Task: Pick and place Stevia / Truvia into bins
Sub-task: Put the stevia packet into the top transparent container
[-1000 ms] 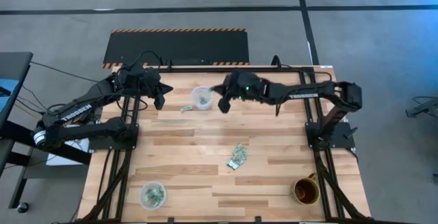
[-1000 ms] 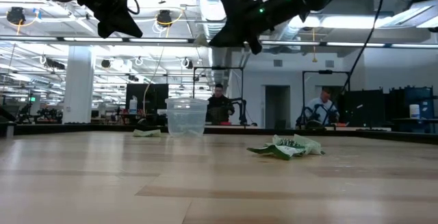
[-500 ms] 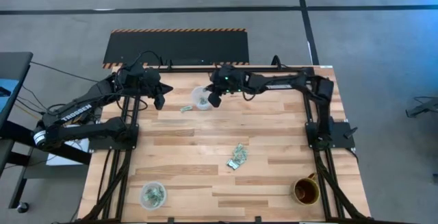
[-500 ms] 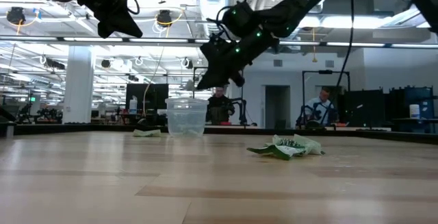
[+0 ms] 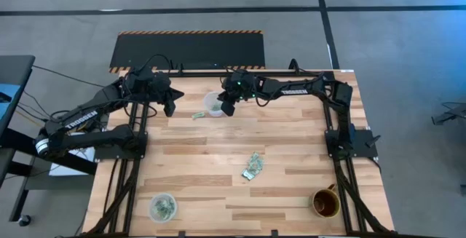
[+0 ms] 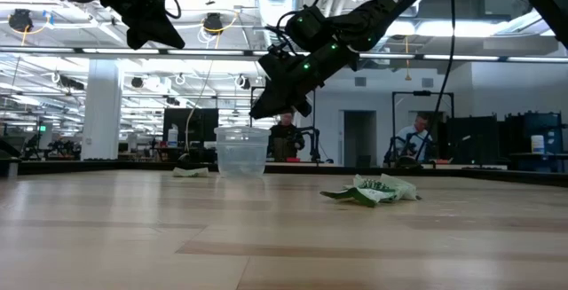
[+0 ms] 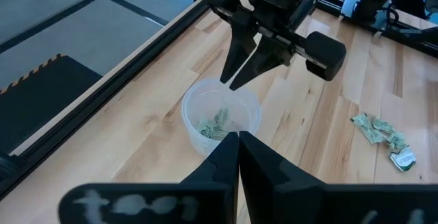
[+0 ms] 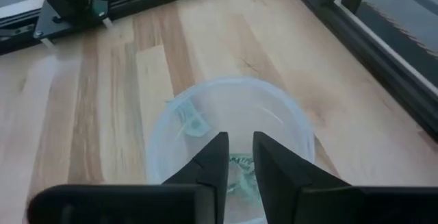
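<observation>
Directly below the right gripper [image 5: 224,110], a clear cup [image 5: 215,104] on the wooden table [image 5: 291,151], with the fingertips poised just above its rim and apart from it. Fingers [image 8: 213,157] parted by a narrow gap, nothing held between them. Inside the cup, several green-and-white packets [image 7: 214,124] lying on the bottom, and in the right wrist view one pale packet [image 8: 192,123] outside it, seen through the clear wall. Beside that gripper, across the cup, the left gripper [image 5: 169,110] hanging above the table with its fingers [image 7: 220,157] pressed together and empty. Between the left gripper and the cup, a loose packet [image 5: 197,115] flat on the wood, just beside the cup. Well apart from the right gripper, toward the middle of the table, a small heap of packets [image 5: 253,166]. Farther still, at the near corner on the left arm's side, a second clear cup [image 5: 162,207] with packets in it. At the opposite near corner, on the right arm's side, a brown mug [image 5: 325,203]. Beyond the table in the low view, two people [image 6: 286,137] in the room behind, well away from both arms.
</observation>
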